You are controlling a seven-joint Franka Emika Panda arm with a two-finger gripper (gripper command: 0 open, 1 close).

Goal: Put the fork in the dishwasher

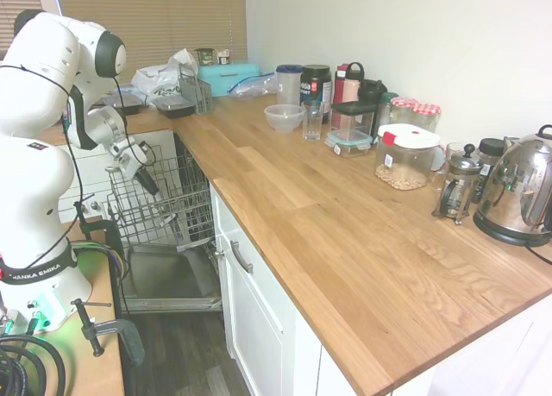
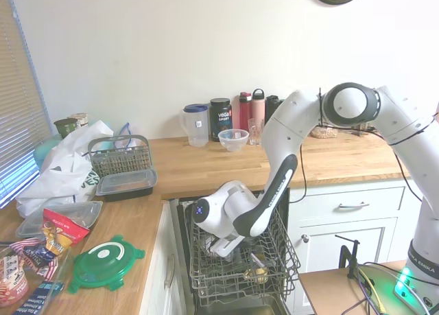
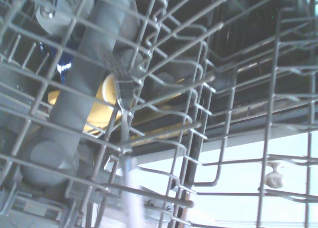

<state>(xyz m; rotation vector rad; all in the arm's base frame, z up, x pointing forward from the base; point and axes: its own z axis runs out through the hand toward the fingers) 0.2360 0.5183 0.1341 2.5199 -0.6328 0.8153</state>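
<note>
The dishwasher stands open under the counter, its door (image 1: 172, 279) dropped down and its grey wire rack (image 1: 172, 208) (image 2: 281, 260) pulled out. My gripper (image 1: 145, 179) (image 2: 225, 250) reaches down into the rack, and rack wires and the wrist mask it. In the wrist view the fork (image 3: 130, 188) rises from the bottom edge. Its white handle is blurred and its silver tines sit among the rack wires (image 3: 228, 114). No exterior view shows the fork, so I cannot tell whether it is held or resting on the rack.
A yellow item (image 3: 107, 104) lies below the rack wires. White drawer cabinets (image 1: 250, 310) flank the dishwasher. The wooden counter holds a cutlery basket (image 2: 118, 156), a clear bowl (image 1: 284, 116), bottles, jars, a kettle (image 1: 517, 189) and a green lid (image 2: 106, 262).
</note>
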